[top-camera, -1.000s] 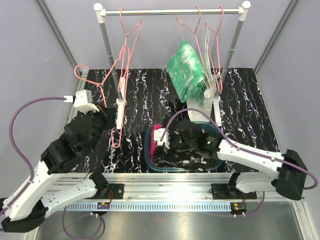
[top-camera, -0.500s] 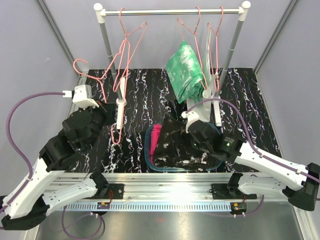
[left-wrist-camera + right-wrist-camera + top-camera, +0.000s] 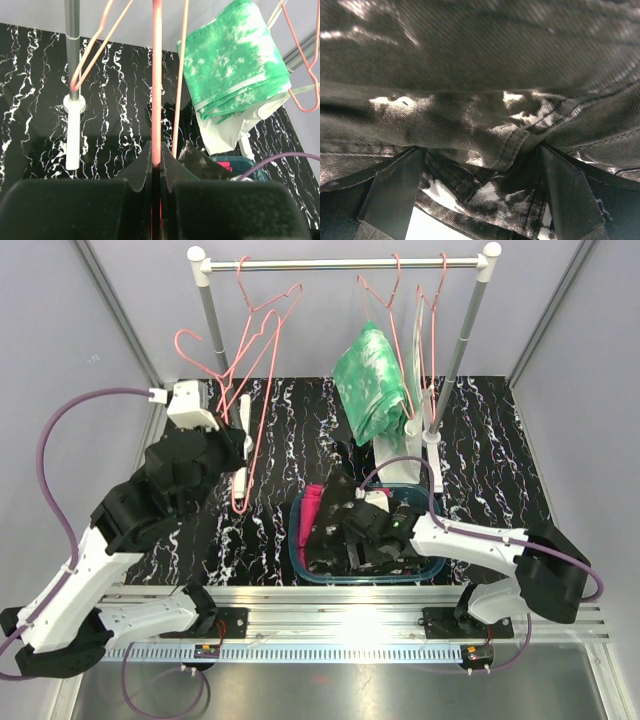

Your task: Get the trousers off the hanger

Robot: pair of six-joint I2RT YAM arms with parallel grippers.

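The black trousers with white splashes lie in a teal bin, beside the magenta trousers. My right gripper is down on the black pair, its jaws open wide with folds of that cloth between the fingers. The green-and-white tie-dye trousers hang on a pink hanger on the rail and also show in the left wrist view. My left gripper is raised at the left, shut on the wire of a bare pink hanger.
The rack's two posts stand on white feet on the black marbled table. Another bare pink hanger hangs from the rail. A purple cable loops off the left arm. Grey walls close in both sides.
The left arm has lifted the bare hanger a little higher. The right gripper opened wider, rose, then came down on the black trousers in the bin.
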